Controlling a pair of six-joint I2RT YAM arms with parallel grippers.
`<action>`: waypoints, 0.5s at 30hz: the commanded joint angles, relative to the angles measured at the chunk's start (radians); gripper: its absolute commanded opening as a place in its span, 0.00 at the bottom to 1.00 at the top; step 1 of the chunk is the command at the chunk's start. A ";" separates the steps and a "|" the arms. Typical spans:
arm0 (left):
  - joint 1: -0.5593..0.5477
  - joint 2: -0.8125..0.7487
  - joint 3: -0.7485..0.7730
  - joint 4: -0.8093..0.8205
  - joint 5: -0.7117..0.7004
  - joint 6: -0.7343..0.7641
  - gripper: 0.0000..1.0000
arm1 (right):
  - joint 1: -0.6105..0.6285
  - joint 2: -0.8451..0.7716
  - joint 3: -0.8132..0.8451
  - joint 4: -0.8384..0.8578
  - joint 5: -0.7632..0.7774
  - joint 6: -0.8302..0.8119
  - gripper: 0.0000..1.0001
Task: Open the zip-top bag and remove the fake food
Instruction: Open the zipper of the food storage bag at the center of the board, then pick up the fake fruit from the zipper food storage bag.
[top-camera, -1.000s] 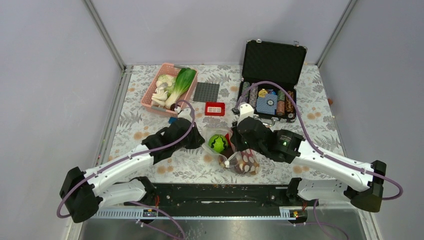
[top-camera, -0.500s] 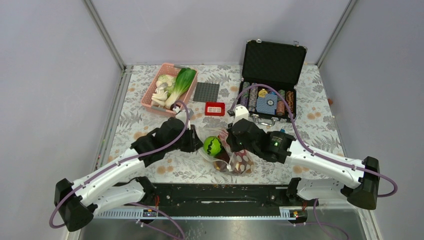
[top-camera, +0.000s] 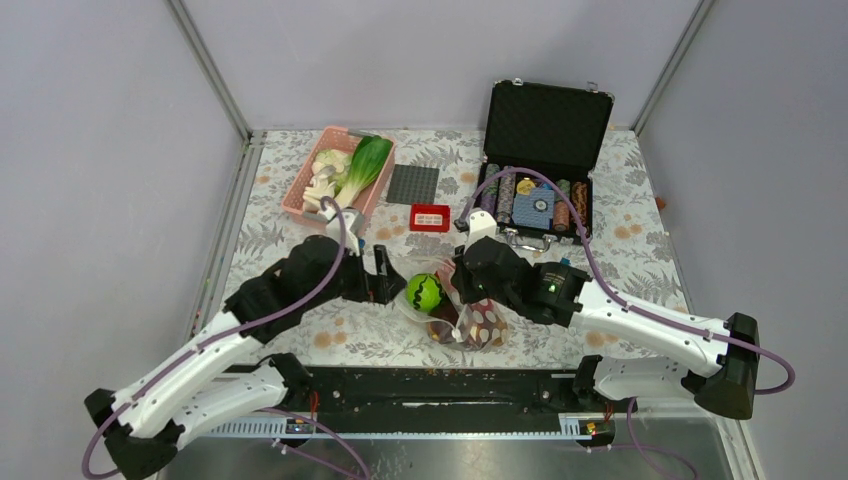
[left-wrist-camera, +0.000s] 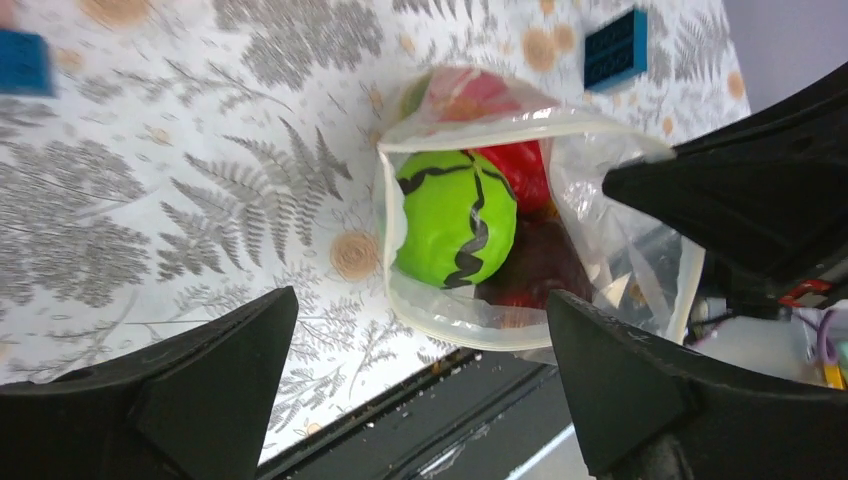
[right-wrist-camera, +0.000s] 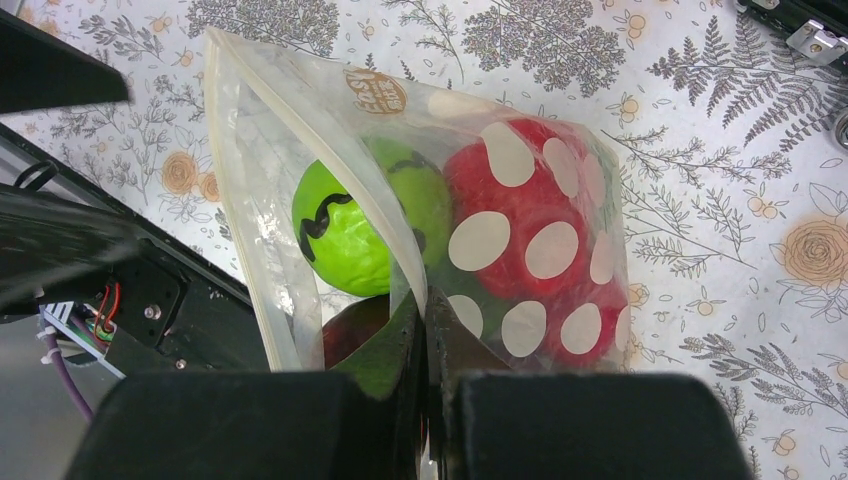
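Zip-top bag (right-wrist-camera: 520, 230) on fern-print tablecloth (top-camera: 280, 240), grey walls (top-camera: 440, 60), right tool (right-wrist-camera: 422, 310) pinching its wall, left tool (left-wrist-camera: 420, 305) spread wide, empty

The zip-top bag (right-wrist-camera: 430, 200) is clear plastic with a yellowish zip strip, and one face is printed with cream-white round dots. Inside it the melon (left-wrist-camera: 455, 232) is bright green with wavy black stripes, beside a glossy red fruit (right-wrist-camera: 465, 190) and a dark maroon piece (left-wrist-camera: 540, 265). Under the bag the tablecloth (top-camera: 255, 235) is white with grey fern leaves and tan-orange flowers. Beyond the bag to its left is a pink basket (top-camera: 296, 200) with green-and-white bok choy (top-camera: 362, 168). Beyond it to the right is a black case (top-camera: 548, 120).
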 joint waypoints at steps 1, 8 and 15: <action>0.015 -0.086 0.060 -0.060 -0.179 0.029 0.99 | 0.005 -0.011 0.007 0.028 0.007 -0.024 0.00; 0.019 -0.068 0.186 -0.313 -0.423 -0.029 0.98 | 0.005 -0.003 0.012 0.027 0.005 -0.052 0.00; 0.020 -0.167 0.095 -0.187 -0.289 0.027 0.97 | 0.005 0.002 0.015 0.027 -0.002 -0.067 0.00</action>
